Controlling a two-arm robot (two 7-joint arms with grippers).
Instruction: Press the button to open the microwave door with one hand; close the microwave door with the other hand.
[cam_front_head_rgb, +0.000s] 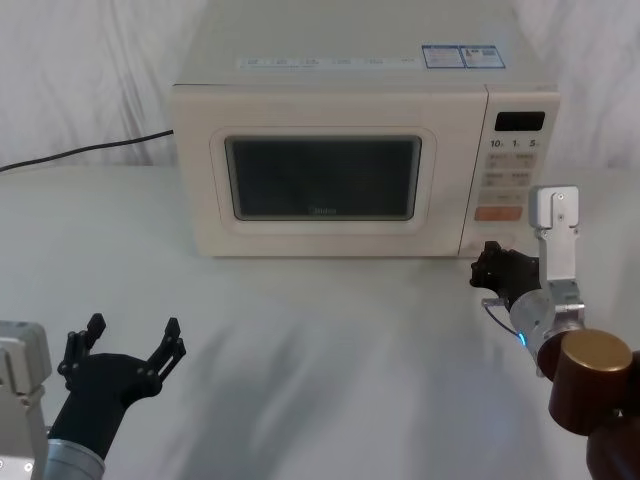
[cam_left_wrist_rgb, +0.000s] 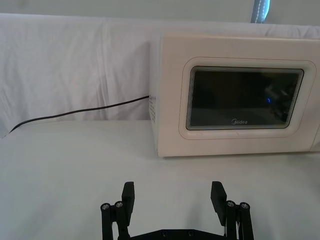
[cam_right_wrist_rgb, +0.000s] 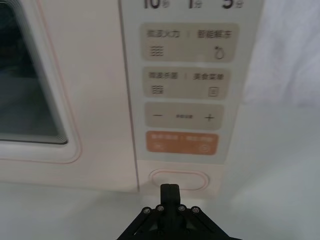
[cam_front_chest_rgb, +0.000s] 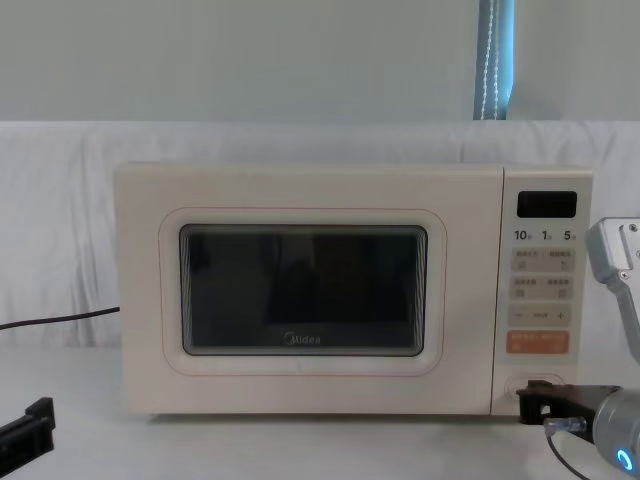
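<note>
Overhead, the microwave door (cam_front_head_rgb: 322, 180), cream with a dark rounded window, sits shut at 12 o'clock on the table (cam_front_head_rgb: 320, 340); the right gripper (cam_front_head_rgb: 482, 265) hovers at 3 o'clock, the left gripper (cam_front_head_rgb: 130, 340) at 8 o'clock with its 2 fingers spread. From the right wrist, the fingers (cam_right_wrist_rgb: 169, 191) are pressed together just below the wide cream button (cam_right_wrist_rgb: 178, 179), under the orange key (cam_right_wrist_rgb: 181, 143). From the chest, the button (cam_front_chest_rgb: 538, 385) sits at the panel's base, at 4 o'clock.
</note>
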